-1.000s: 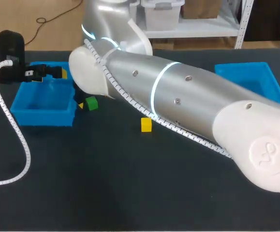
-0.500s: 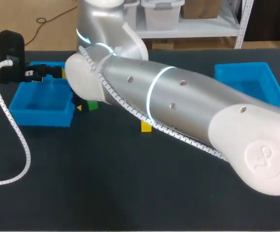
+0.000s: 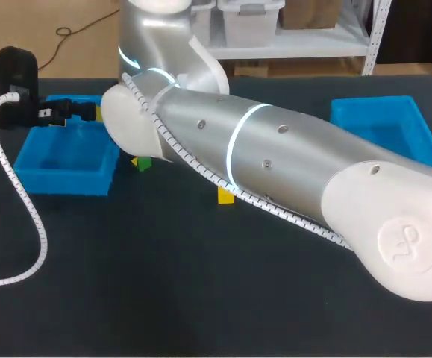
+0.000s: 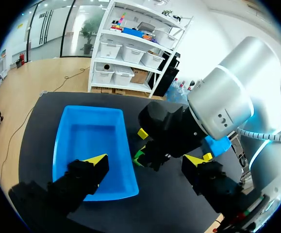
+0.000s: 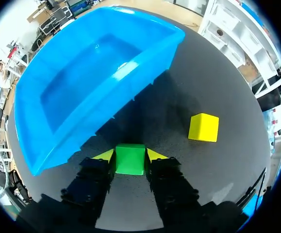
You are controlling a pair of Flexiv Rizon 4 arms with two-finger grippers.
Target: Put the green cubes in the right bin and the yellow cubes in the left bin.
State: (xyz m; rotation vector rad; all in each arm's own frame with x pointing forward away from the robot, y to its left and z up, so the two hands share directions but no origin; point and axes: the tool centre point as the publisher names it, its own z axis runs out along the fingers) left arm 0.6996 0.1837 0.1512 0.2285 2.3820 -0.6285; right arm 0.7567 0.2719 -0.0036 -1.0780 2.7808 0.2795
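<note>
My right gripper (image 5: 130,155) is shut on a green cube (image 5: 130,159) that rests on the black table beside the left blue bin (image 5: 91,73). A yellow cube (image 5: 203,127) lies just off to one side of it. In the head view my right arm covers that gripper, and only an edge of the green cube (image 3: 143,162) shows. Another yellow cube (image 3: 225,195) lies near the table's middle. My left gripper (image 4: 146,160) hangs open and empty over the left bin (image 4: 91,141), facing my right gripper. The right blue bin (image 3: 383,127) stands at the far right.
My right arm (image 3: 275,156) stretches across the table from the right side to the left bin (image 3: 66,156). A white cable (image 3: 22,201) from my left arm loops over the table's left part.
My right arm has shifted slightly left and down over the green cube, and its fingers have closed in against the cube. My left gripper has stayed in place.
</note>
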